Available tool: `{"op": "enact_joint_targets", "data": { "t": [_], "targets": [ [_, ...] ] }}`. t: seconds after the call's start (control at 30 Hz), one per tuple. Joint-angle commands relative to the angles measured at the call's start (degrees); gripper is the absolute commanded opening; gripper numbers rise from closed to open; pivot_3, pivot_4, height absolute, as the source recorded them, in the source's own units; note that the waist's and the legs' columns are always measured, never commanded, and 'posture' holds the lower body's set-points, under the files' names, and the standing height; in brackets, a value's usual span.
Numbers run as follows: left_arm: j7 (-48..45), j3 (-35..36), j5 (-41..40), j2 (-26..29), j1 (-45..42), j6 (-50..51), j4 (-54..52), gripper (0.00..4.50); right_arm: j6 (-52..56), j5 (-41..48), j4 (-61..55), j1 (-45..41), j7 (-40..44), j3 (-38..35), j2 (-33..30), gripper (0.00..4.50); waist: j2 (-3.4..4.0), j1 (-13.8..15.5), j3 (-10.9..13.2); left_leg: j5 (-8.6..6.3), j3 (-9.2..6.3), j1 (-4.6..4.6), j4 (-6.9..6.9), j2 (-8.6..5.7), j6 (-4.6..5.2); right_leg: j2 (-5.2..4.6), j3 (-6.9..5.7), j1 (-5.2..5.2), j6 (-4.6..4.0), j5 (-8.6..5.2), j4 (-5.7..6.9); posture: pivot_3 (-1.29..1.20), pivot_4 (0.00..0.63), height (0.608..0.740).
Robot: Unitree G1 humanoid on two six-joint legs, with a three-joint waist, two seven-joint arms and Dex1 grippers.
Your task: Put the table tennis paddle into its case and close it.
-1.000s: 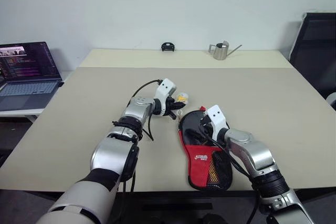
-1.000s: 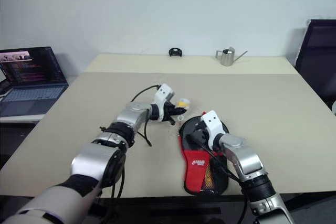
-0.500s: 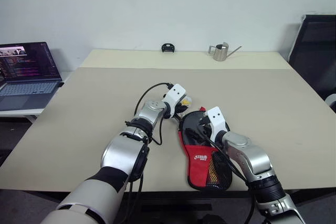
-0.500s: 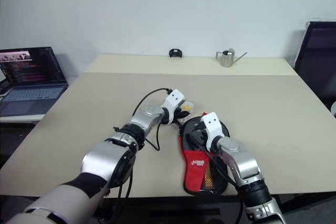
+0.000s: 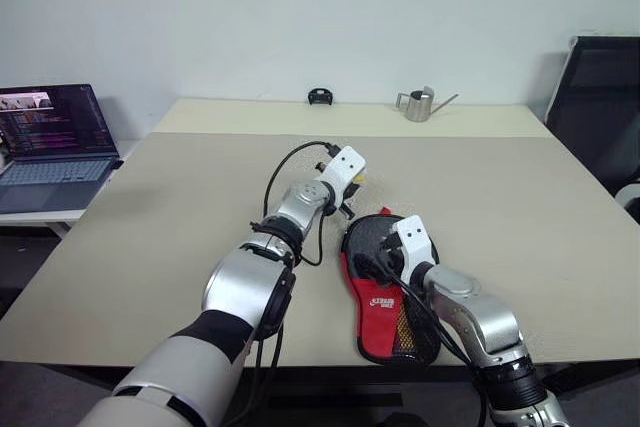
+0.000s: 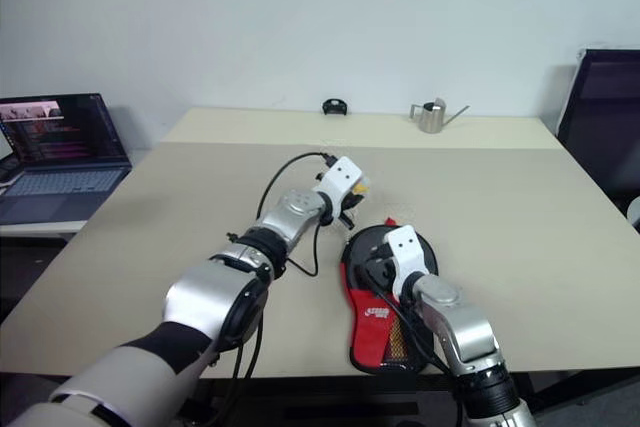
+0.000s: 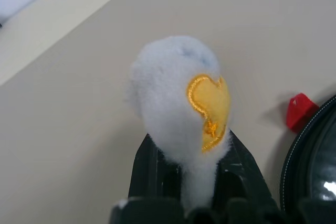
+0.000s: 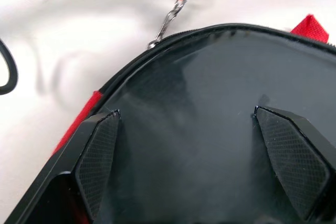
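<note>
- The case (image 5: 385,292) is lying on the worktop (image 5: 520,197) in the lower centre of the left eye frame, with its long axis running from the rounded black head, up-frame, to the red panel and mesh pocket nearest the lower edge.
- The table tennis paddle cannot be picked out apart from the case; judging by the filled-out black head, it is probably already sitting inside.
- The left end effector (image 5: 350,194) is sitting just up-frame and left of the case's head, pinched fully together on a white plush charm (image 7: 181,108) with a yellow heart.
- That charm appears to be hanging from the short metal chain (image 8: 170,17) that is meeting the zip line at the rim of the case's head, so it is probably serving as the zip pull, though the link between charm and chain is not visible.
- The right end effector (image 8: 202,153) is spread as wide as it goes, its two fingertips (image 8: 97,153) hovering over or resting on the black head and gripping nothing.
- The relation that matters: the zip track is curving away from the left end effector, down-frame around the case's edge. The left arm is the nearer one to the pull; the right is placed to steady the case.
</note>
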Motion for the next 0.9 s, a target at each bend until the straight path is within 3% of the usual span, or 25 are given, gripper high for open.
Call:
{"op": "enact_joint_targets", "data": {
  "t": [0.03, 0.9],
  "targets": [
    [2.78, -0.18, 1.23, -2.00, -2.87, -2.00, -0.96, 0.22, 7.77, 0.43, 3.44, 6.01, -0.70, 2.62, 0.73, 4.50, -0.02, 0.01, -0.02, 0.00, 0.00, 0.01, 0.00, 0.00, 0.00, 0.00, -0.01, 0.02, 0.00, 0.00, -0.01, 0.00, 0.150, 0.740],
    [18.45, -4.71, 11.76, -7.91, -7.89, -1.70, 0.11, 0.22, 12.79, 0.78, -9.19, 15.98, -9.73, 5.43, 8.03, 4.50, -0.04, -0.16, -0.02, -0.03, -0.03, -0.04, -0.26, 0.07, -0.04, -0.04, 0.01, 0.00, 0.06, 0.00, -0.44, 0.00, 0.150, 0.740]
  ]
}}
